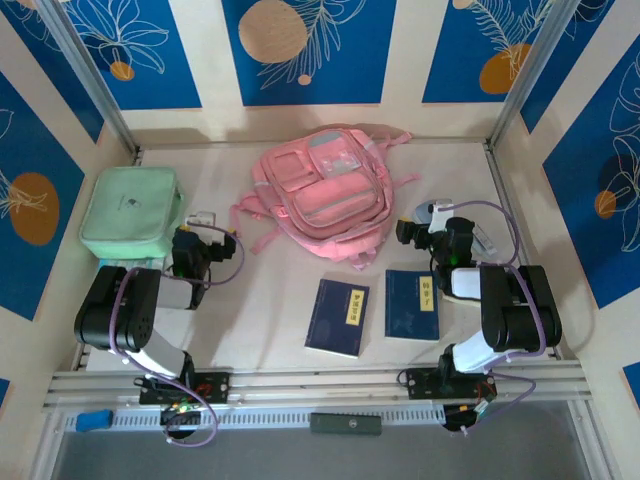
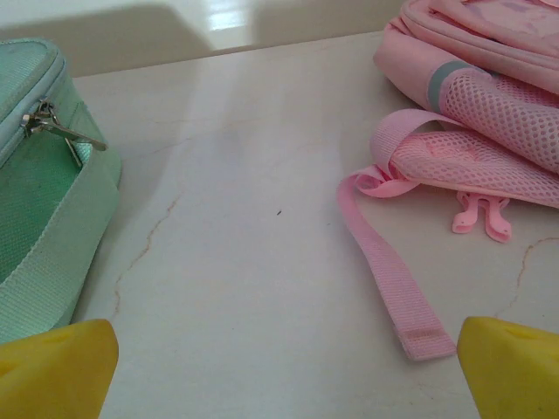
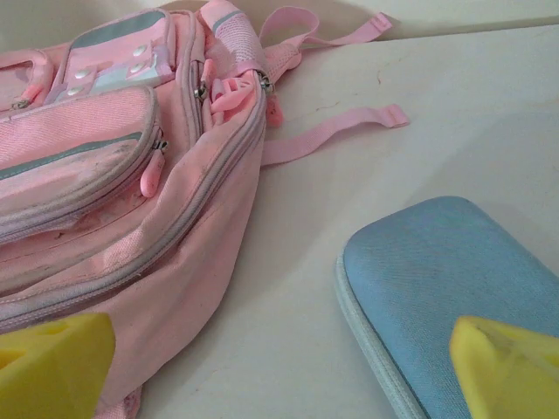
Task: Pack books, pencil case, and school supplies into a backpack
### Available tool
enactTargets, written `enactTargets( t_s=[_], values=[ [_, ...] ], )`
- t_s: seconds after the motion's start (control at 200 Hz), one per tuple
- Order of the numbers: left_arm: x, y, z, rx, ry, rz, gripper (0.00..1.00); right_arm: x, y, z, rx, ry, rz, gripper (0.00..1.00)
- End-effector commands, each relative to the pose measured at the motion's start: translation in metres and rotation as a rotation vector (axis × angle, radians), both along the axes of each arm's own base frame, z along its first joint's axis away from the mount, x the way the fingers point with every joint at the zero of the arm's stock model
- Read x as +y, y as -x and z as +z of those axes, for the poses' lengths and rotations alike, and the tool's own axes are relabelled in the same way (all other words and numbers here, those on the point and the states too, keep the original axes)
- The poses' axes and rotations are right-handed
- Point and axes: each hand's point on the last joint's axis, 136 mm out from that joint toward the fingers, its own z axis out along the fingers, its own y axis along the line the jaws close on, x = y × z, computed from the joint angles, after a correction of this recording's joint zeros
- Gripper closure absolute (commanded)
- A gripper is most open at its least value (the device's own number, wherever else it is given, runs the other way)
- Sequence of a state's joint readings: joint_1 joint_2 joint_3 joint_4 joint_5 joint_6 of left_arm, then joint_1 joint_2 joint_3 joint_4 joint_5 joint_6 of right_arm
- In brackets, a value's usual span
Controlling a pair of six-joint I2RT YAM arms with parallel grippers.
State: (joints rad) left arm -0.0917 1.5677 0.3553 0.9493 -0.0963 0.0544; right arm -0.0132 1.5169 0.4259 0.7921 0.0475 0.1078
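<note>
We see a cream table [image 1: 265, 300] boxed by cream walls [image 1: 212, 60] with blue leaf-print panels [image 1: 310, 75], orange discs [image 1: 272, 30], metal corner posts [image 1: 88, 75], rail [image 1: 320, 384] at near edge.

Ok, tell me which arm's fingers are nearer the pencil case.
Right. The right fingers hover just over the pencil case; the left fingers are beyond the backpack, beside the mint green bag.

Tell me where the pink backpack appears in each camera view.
Top external: backpack, centre back of the table.
Left wrist: backpack, upper right corner.
Right wrist: backpack, across the left half.
Shared landmark: its loose pink straps trailing on the tabletop.
</note>
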Motion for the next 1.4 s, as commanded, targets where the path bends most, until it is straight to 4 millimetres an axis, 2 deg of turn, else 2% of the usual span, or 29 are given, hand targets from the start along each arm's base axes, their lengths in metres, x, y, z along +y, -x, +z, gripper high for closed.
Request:
enactTargets(
  t_s=[0.0,0.87,0.98,1.065,1.15,1.27,1.335,1.396],
  values=[
    [0.0,-0.005,0.006,-0.014,0.008,-0.013,0.01,0.004,0.001,-0.003,0.005,0.008,0.017,0.01],
    [0.0,-0.005,0.007,-0.018,0.008,-0.009,0.01,0.002,0.002,-0.003,0.008,-0.013,0.024,0.01],
    [0.005,0.0,0.011,-0.052,0.014,0.018,0.01,0.001,0.003,0.004,0.005,-0.017,0.023,0.01],
    [0.008,0.012,0.023,-0.117,0.018,0.031,0.0,0.001,0.004,0.02,0.011,-0.023,0.024,0.01],
    [0.013,0.026,0.043,-0.18,0.024,0.053,0.01,-0.011,0.007,0.037,0.061,-0.074,-0.036,0.01],
    [0.022,0.042,0.071,-0.215,0.069,0.112,0.01,-0.038,0.015,0.055,0.188,-0.311,-0.226,0.01],
    [0.023,0.052,0.093,-0.244,0.151,0.132,0.01,-0.052,0.024,0.055,0.295,-0.438,-0.326,0.01],
    [0.021,0.061,0.115,-0.259,0.234,0.131,0.01,-0.054,0.033,0.052,0.375,-0.596,-0.33,0.01]
  ],
)
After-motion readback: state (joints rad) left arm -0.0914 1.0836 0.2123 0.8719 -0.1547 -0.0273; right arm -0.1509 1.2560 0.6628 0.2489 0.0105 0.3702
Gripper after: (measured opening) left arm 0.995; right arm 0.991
